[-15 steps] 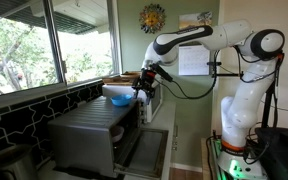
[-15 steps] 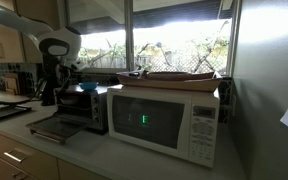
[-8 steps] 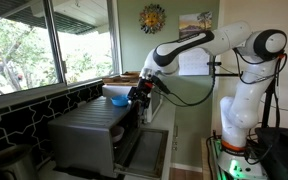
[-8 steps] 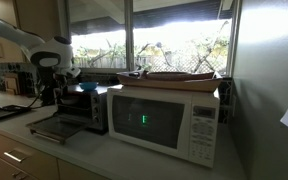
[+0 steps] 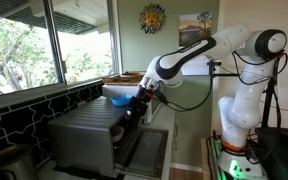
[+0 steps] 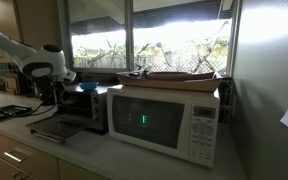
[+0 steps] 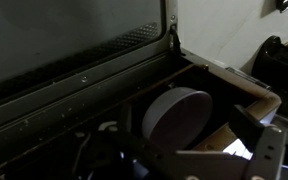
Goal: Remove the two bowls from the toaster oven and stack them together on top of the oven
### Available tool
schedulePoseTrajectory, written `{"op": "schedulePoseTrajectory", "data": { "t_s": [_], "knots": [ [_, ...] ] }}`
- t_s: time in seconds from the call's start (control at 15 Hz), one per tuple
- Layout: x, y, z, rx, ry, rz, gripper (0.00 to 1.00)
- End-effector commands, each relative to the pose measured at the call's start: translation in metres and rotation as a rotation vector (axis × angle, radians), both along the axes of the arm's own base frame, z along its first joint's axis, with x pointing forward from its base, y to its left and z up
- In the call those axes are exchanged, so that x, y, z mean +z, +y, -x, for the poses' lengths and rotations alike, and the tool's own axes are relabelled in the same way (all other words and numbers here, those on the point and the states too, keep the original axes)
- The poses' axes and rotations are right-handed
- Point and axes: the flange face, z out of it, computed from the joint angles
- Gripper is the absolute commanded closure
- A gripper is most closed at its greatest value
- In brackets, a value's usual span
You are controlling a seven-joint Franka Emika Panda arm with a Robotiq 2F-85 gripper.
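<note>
Fingers (image 7: 267,152) spread apart, empty; arm (image 5: 189,55) angled down at toaster oven (image 5: 89,135) mouth, bowl (image 7: 177,118) just ahead

In an exterior view the camera stands close beside the toaster oven (image 5: 89,135), window (image 5: 24,45) on its left, facing the arm (image 5: 189,55). In an exterior view from the opposite end, it looks along the tabletop (image 6: 84,152) past a white microwave (image 6: 164,120) to that same toaster oven. The wrist view peers closely into its dark opening.
</note>
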Motion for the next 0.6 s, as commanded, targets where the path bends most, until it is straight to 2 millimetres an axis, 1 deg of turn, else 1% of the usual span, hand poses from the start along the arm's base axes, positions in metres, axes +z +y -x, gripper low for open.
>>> {"op": "schedulePoseTrajectory", "data": {
  "t_s": [0.0,0.27,0.53],
  "knots": [
    [-0.018,0.006,0.002,-0.027,-0.076,0.034,0.0],
    [-0.029,0.01,-0.003,-0.079,-0.157,0.097,0.0],
    [-0.042,0.013,-0.008,-0.109,-0.197,0.157,0.0]
  ]
}}
